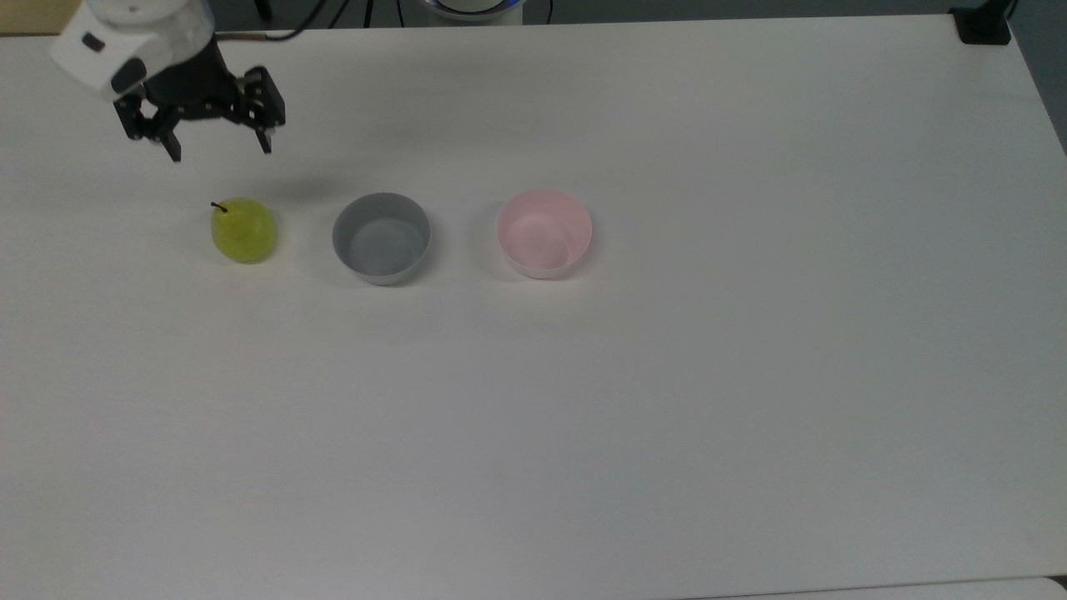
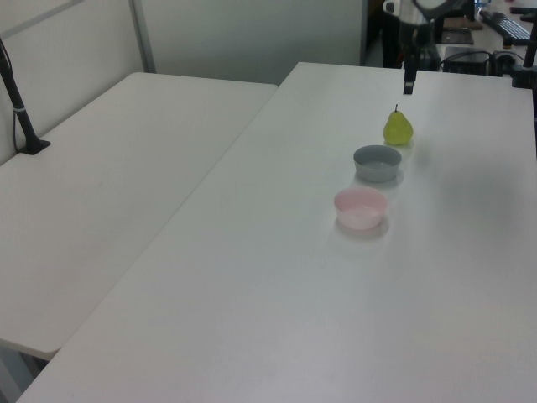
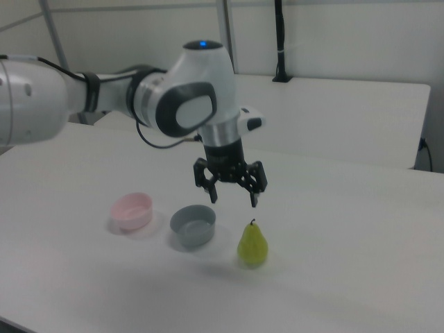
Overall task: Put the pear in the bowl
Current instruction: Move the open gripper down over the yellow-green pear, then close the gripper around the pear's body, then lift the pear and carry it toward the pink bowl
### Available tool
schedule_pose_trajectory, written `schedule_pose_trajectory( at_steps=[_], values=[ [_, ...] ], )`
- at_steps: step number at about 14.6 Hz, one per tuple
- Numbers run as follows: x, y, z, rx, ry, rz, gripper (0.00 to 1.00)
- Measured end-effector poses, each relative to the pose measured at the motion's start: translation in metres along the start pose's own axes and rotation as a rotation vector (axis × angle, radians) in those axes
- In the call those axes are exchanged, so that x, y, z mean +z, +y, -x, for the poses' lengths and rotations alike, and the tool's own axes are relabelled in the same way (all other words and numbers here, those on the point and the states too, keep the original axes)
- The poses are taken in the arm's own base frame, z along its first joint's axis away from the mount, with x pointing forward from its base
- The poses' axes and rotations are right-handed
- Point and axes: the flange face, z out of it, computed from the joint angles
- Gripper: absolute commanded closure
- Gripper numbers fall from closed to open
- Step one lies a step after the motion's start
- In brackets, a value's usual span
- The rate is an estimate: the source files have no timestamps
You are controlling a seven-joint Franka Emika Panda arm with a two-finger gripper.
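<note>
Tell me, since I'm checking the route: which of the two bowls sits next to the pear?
The grey bowl. It stands between the pear and the pink bowl, so the pink one is the farther of the two.

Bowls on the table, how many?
2. The grey bowl sits mid-row, beside the pear; the pink bowl is on its other side, at the top view's right. Both are empty.

Table (image 1: 750, 400): pear (image 1: 242, 230), grey bowl (image 1: 382, 237), pink bowl (image 1: 543, 232) stand in a row, left to right in the top view, each apart from its neighbour. Gripper (image 1: 220, 153) hangs above the table, just behind the pear.
</note>
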Motion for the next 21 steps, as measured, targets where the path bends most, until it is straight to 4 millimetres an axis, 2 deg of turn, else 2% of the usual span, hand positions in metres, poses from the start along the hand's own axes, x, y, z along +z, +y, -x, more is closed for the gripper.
schedule_pose_trajectory(
  at_steps=[3,9,10,11,13,15,16,17,21],
  values=[
    [0.045,0.008,0.000,0.017,0.033,0.028,0.00],
    [0.095,0.013,0.001,0.024,0.012,0.030,0.00],
    [0.104,0.014,0.000,0.023,0.019,0.037,0.07],
    [0.110,0.014,-0.001,0.022,0.020,0.040,0.20],
    [0.120,0.014,-0.002,0.021,0.013,0.039,0.58],
    [0.123,0.013,-0.002,0.021,0.008,0.037,0.81],
    [0.124,0.013,-0.002,0.022,0.007,0.036,0.89],
    [0.122,0.014,-0.002,0.024,0.010,0.038,0.91],
    [0.121,0.013,-0.002,0.026,0.010,0.037,0.90]
  ],
)
